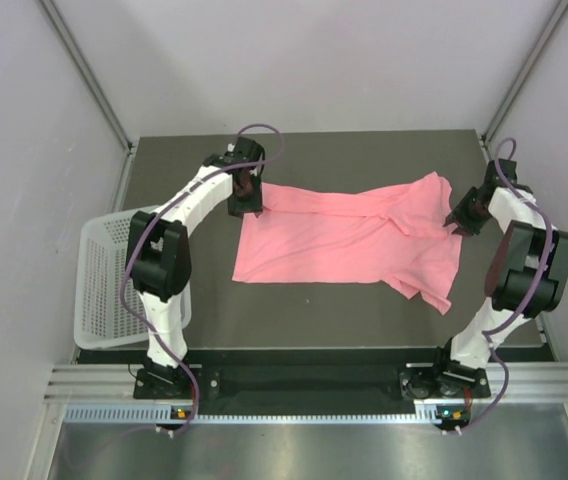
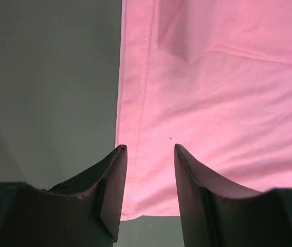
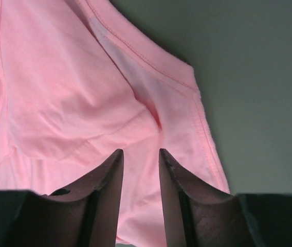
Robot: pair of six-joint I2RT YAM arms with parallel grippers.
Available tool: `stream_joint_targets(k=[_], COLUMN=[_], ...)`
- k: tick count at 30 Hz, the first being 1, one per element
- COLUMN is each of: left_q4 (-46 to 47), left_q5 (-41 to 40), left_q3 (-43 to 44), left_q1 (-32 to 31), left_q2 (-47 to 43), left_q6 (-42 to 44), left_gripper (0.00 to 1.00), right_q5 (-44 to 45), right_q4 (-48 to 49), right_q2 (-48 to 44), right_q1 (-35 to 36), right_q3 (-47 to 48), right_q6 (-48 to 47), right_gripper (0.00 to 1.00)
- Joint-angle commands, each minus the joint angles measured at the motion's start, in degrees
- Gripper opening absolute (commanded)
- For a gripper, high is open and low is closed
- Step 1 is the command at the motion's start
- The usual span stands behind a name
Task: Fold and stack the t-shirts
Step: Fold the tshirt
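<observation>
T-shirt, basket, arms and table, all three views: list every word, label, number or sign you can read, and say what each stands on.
No readable text in any view.
t-shirt: plain pink, with no print or visible tag.
basket: white, with no label showing.
front rail: small coloured dots, too small to read.

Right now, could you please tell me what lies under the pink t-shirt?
The dark table shows all around the t-shirt, which lies spread on it. The cloth hides whatever is directly beneath, so nothing more can be told.
</observation>
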Motion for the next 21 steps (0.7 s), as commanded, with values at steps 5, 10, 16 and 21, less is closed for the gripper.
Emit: stream_joint_targets(k=[5,10,16,21], left_q4=[-0.4,-0.5,-0.6,-0.5], left_q5=[3.8,4.6,5.2,5.9], left_q3=[2.5,1.9,1.6,1.4], left_q1=[1.2,1.8,2.3,2.3], left_q2=[0.6,0.3,0.3,0.4], left_q6=[1.6,1.8,1.9,1.8], left_gripper=[0.47,0.47,0.47,0.47], right_q5=[-2.8,-1.5,-0.8,1.4], right_q4=[4.4,4.7,5.9,5.4], right_q2=[2.3,4.2,5.1,5.6], right_q1=[0.9,1.0,0.9,1.0], right_q3=[1.4,0.5,-1.1,-0.4], right_q6=[1.5,0.8,-0.3,-2.4], right_gripper=[0.31,0.33,0.34,0.34])
